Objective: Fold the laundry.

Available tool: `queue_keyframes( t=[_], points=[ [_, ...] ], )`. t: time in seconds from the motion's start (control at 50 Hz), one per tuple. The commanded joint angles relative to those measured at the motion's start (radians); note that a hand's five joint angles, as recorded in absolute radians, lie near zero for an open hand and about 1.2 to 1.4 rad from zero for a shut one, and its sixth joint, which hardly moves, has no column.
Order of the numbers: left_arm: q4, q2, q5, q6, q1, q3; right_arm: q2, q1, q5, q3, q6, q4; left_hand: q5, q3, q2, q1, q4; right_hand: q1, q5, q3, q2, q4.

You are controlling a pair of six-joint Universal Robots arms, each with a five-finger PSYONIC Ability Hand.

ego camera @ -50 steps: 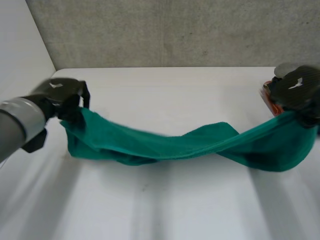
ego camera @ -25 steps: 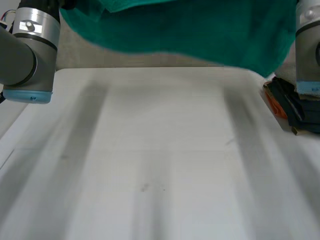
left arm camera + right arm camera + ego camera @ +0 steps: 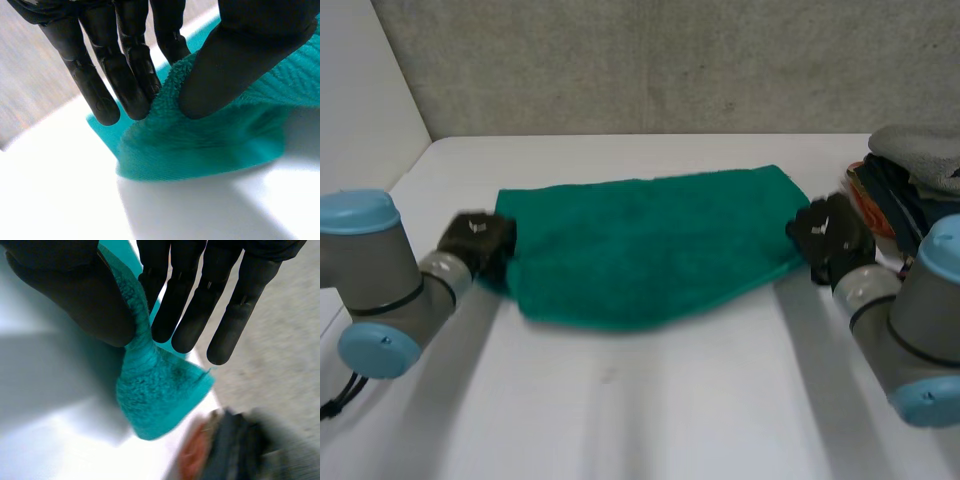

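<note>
A green towel (image 3: pixel 645 245) lies spread across the white table (image 3: pixel 650 400), its near edge bowed. My left hand (image 3: pixel 480 243) is low at the towel's left end. In the left wrist view, its thumb (image 3: pixel 235 65) and fingers (image 3: pixel 127 75) pinch the towel's edge (image 3: pixel 200 145). My right hand (image 3: pixel 830 235) sits at the towel's right end. Seen from the right wrist, its thumb (image 3: pixel 80 295) and straight fingers (image 3: pixel 180 300) pinch a bunched corner of the towel (image 3: pixel 155 390).
A pile of folded clothes (image 3: pixel 905 185), dark, orange and grey, stands at the table's right edge, close behind my right hand; the right wrist view shows this pile (image 3: pixel 235 450) too. A grey wall (image 3: pixel 650 60) backs the table.
Both hands swung the towel high off the table, then brought it down. It now lies spread flat, where a second ago it hung twisted between them.
</note>
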Motion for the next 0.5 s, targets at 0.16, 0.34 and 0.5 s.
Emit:
queue_keyframes(
  t=[0.16,0.34,0.5],
  points=[
    [-0.061,0.102,0.004,0.107,0.003,-0.042,0.004,0.001,-0.020,0.054,0.022,0.011,-0.620,-0.619,-0.620,-0.604,-0.620,0.260,0.231,0.202,0.215,0.196],
    [-0.018,0.328,0.004,0.106,-0.009,-0.290,0.004,0.003,-0.023,0.058,0.023,0.010,-0.491,-0.490,-0.491,-0.475,-0.491,0.260,0.231,0.202,0.215,0.196],
    [-0.032,0.374,0.001,0.107,-0.047,-0.404,0.004,0.003,-0.023,0.058,0.023,0.010,-0.262,-0.261,-0.262,-0.246,-0.262,0.260,0.231,0.202,0.215,0.196]
  ],
)
